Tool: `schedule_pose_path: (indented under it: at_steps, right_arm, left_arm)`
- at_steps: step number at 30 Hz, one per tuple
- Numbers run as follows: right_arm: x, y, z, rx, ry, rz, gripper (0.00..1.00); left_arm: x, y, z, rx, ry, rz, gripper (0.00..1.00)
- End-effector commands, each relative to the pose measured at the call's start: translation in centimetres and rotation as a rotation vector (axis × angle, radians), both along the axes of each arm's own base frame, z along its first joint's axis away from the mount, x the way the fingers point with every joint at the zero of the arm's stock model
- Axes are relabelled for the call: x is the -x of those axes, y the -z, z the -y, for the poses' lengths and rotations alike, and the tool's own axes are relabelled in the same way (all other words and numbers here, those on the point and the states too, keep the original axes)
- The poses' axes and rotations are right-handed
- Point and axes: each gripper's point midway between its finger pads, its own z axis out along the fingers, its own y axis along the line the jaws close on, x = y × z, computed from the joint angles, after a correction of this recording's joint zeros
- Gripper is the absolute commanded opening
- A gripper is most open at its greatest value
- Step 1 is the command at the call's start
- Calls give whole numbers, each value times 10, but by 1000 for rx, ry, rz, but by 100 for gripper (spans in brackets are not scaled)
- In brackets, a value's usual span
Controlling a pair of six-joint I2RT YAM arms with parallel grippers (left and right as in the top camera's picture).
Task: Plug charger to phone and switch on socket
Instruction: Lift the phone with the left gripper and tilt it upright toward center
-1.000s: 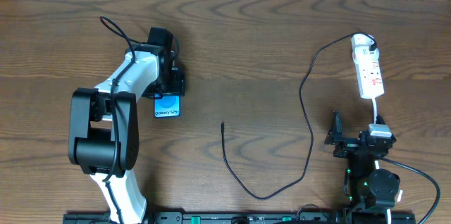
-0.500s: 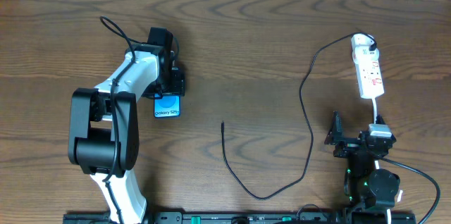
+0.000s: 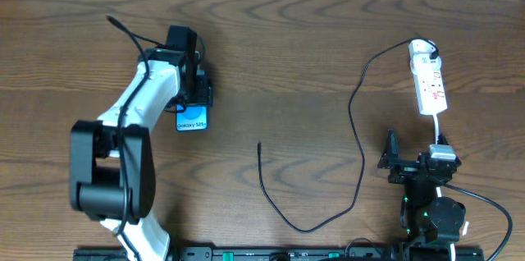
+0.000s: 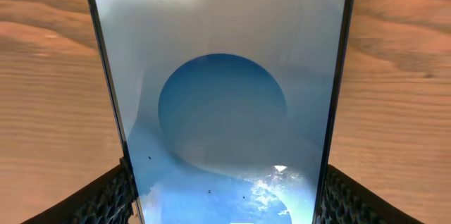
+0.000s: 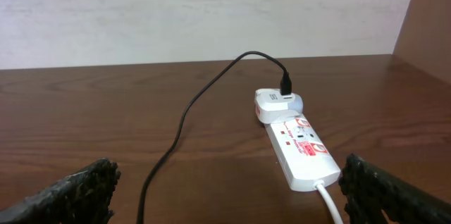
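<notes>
1. Overhead: my left gripper [image 3: 195, 105] sits in the upper left of the frame, its jaws closed on the phone [image 3: 191, 120], whose blue screen faces up. The charger [image 3: 358, 121] runs down from the top end of the socket [image 3: 428, 80] at the upper right, loops along the bottom middle and ends with its tip [image 3: 259, 145] lying free on the table [image 3: 295, 39] near the centre, well apart from the phone. My right gripper [image 3: 414, 149] is at the lower right, just below the socket, with its jaws spread wide and nothing between them.

2. Left wrist: the phone [image 4: 222, 111] fills the middle of the frame. My fingers [image 4: 106, 199] press against its two long edges at the bottom corners, with wood grain on either side.

3. Right wrist: the socket [image 5: 299, 146] lies right of centre, pointing away from me. A white adapter [image 5: 275, 104] is plugged into its far end, and the charger [image 5: 190, 111] arcs out of it toward the lower left. The white cord [image 5: 331, 206] leaves the near end. My fingers [image 5: 77, 196] stand at the two bottom corners, wide apart and touching nothing.
</notes>
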Motion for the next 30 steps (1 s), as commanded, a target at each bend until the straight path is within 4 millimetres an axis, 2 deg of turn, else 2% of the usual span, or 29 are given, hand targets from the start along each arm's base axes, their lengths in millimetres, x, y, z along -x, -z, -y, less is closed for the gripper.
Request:
schedule_pose_path:
  at_steps: [1,2,4,5,11,15,20,25,30]
  right_arm:
    - [0,0,0,-10,3,3,99]
    - [0,0,0,-10,3,3,99]
    - [0,0,0,-10,3,3,99]
    - [0,0,0,-10,3,3,99]
    - [0,0,0,-9,3,3,99]
    - [0,0,0,-10,3,3,99]
    - [0,0,0,-10,3,3,99]
    - [0,0,0,-10,3,3,99]
    - [0,0,0,-10,3,3,99]
  left_arm:
    - [-1,-27,-1,-2,0,56,7]
    - [0,-29,1,9,3,55,7]
    - [5,-34,19,115,25,42,7]
    - [9,-38,40,236,51,29,8]
    - [23,-64,100,625,63,-41,7]
    - [31,-85,125,831,-12,-124,8]
    - [41,-115,147,1061,-204,-313,8]
    - [48,-137,158,1190,-453,-558,7]
    - [53,-154,164,1262,-532,-696,7]
